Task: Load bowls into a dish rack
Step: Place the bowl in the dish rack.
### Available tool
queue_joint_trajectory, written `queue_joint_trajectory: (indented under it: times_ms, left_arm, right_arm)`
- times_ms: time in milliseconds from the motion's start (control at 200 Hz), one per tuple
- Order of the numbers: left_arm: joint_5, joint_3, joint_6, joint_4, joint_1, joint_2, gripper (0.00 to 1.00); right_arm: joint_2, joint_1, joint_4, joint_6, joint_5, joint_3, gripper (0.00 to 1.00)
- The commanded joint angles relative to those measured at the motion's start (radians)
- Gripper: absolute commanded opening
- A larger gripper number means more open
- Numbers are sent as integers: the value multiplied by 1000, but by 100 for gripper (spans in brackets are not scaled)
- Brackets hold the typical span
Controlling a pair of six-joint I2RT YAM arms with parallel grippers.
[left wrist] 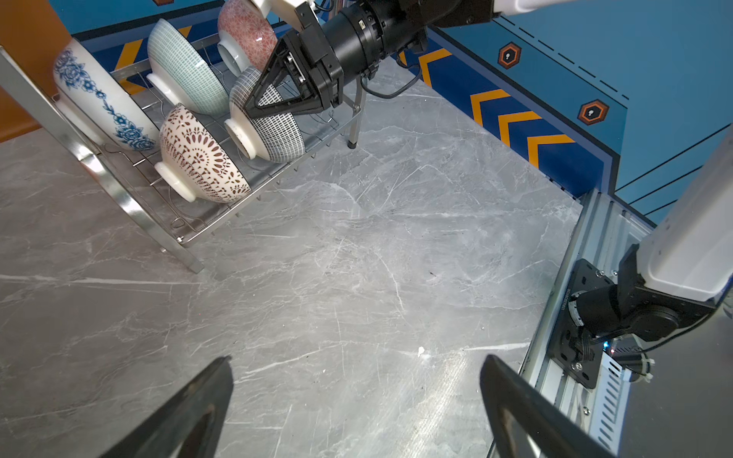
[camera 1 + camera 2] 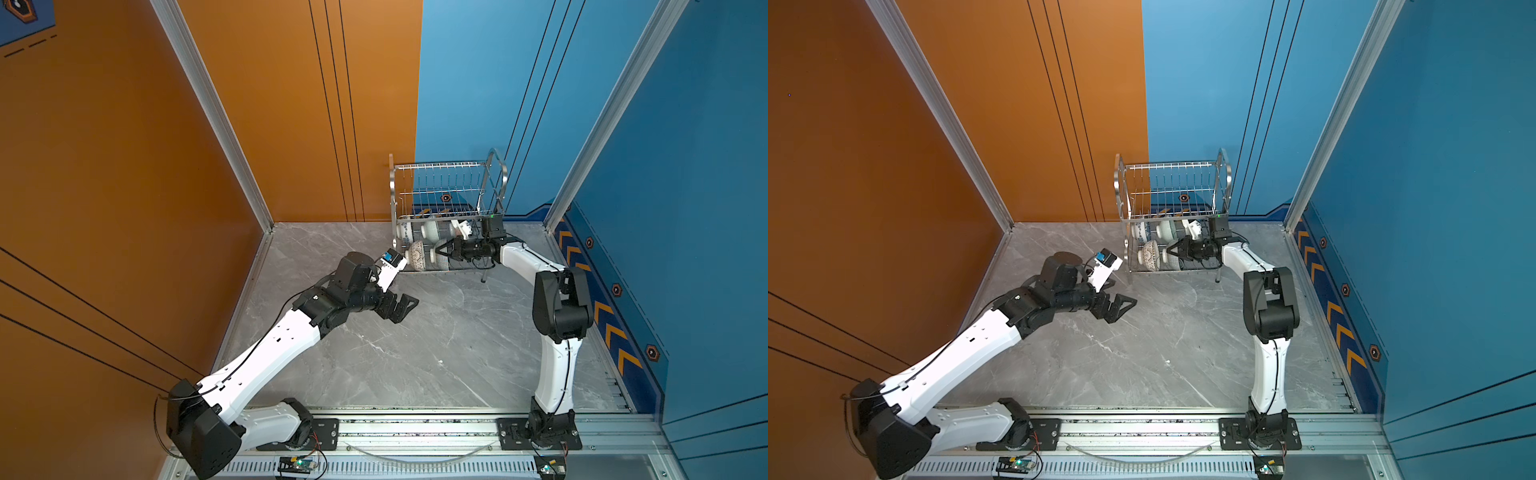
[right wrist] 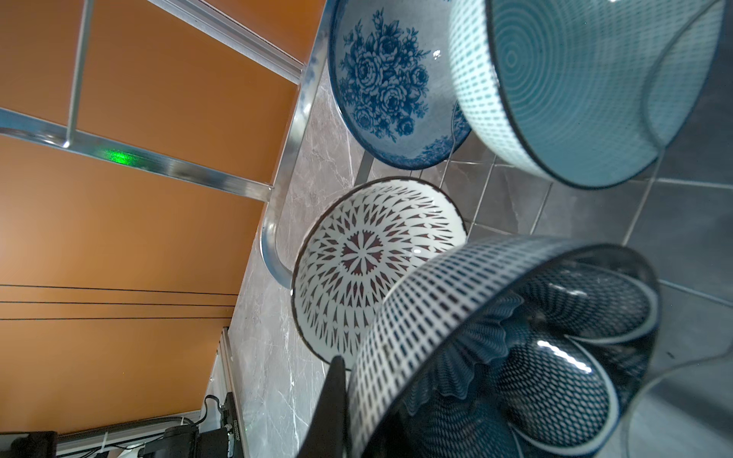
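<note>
As the last of five bowls goes in, the navy bowl [image 1: 273, 135], dashed with white, lies tipped on its side in the front row of the lower shelf of the dish rack [image 1: 131, 198]. It is pinched at the rim by the right arm's fingers [image 1: 254, 108], which are closed on it, one inside the bowl and one outside. Just beside it in the same row leans the brown-and-white leaf-patterned bowl [image 1: 202, 158]. Behind them stand the blue-floral bowl [image 1: 99, 99], the mint green bowl [image 1: 186, 67] and a pinkish-red patterned bowl [image 1: 248, 31]. The rack sits at the far edge of the grey marbled counter [image 1: 357, 297], near where the orange wall meets the blue one. The left arm's fingers [image 1: 186, 408] hang spread wide and empty above the counter, well apart from the rack. This looks like the set-down of the final bowl, since none is left on the counter. The next move calls for the right fingers to part only once the bowl rests in the wires. They should then draw straight back without hooking the rim or nudging the neighbouring bowl. No maker's mark shows on any bowl. The blue wall bears orange chevrons [image 1: 515, 123] and hexagon badges [image 1: 593, 112], but no letters. Small white print on the black motor [image 1: 567, 305] at the right arm's base is too small to read.
</note>
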Motion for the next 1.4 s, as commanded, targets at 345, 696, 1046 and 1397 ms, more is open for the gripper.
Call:
queue_joint_trajectory:
  times_ms: [345, 696, 1046, 1397]
  left_arm:
    - [-12, -15, 23, 15, -19, -7, 98]
    - [-16, -16, 26, 15, -25, -7, 98]
    - [-19, -16, 28, 15, -27, 0, 98]
    - [-17, -16, 26, 15, -27, 0, 98]
  right_arm:
    - [34, 9, -194, -95, 88, -8, 7]
    - [-23, -1, -180, -95, 81, -25, 18]
    - [-67, -22, -148, -48, 97, -38, 0]
    - [-46, -33, -157, -81, 29, -44, 9]
